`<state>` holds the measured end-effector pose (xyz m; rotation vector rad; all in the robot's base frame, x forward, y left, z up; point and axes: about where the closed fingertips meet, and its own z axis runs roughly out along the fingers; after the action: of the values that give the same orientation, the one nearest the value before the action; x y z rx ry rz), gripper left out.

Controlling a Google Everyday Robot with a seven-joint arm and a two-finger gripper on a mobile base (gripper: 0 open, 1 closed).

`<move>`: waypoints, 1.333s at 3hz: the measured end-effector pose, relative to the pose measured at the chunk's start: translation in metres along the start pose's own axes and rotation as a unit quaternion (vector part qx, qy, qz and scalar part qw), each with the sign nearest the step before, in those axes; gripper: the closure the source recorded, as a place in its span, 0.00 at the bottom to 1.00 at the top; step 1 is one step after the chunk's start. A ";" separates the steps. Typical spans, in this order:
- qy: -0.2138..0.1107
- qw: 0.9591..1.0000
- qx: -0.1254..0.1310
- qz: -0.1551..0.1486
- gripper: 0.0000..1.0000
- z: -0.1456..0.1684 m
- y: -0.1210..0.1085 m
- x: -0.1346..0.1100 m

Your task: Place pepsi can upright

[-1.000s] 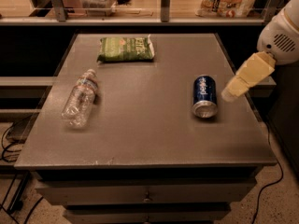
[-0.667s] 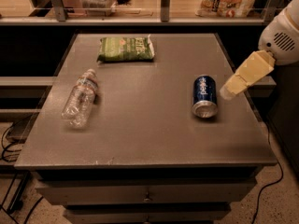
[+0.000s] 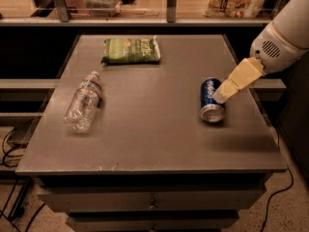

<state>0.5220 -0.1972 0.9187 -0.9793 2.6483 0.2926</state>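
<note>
You brought the gripper [image 3: 221,95] up to the right of the can [image 3: 208,94]; it stayed lying down, grasp pending. Claw opening: could not tell.

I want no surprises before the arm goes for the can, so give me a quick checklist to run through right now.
1. Pepsi can upright: not ok. It lies on its side, silver end toward the camera.
2. Gripper close to the can: ok. Its tip is at the can's right side.
3. Gripper touching or holding the can: cannot tell.
4. Other things apart from the can: ok. The water bottle lies far left and the chip bag is at the back.
5. Can safely on the table: ok. It is right of centre, inside the edge.
</note>
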 end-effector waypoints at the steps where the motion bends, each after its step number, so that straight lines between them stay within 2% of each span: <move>1: 0.009 1.000 -0.003 0.028 0.00 0.022 -0.002 -0.013; 3: 0.020 0.995 -0.007 0.095 0.00 0.064 -0.006 -0.039; 4: 0.030 0.992 -0.007 0.122 0.15 0.086 -0.008 -0.045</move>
<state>0.5779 -0.1513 0.8531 -0.6767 2.8280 0.3415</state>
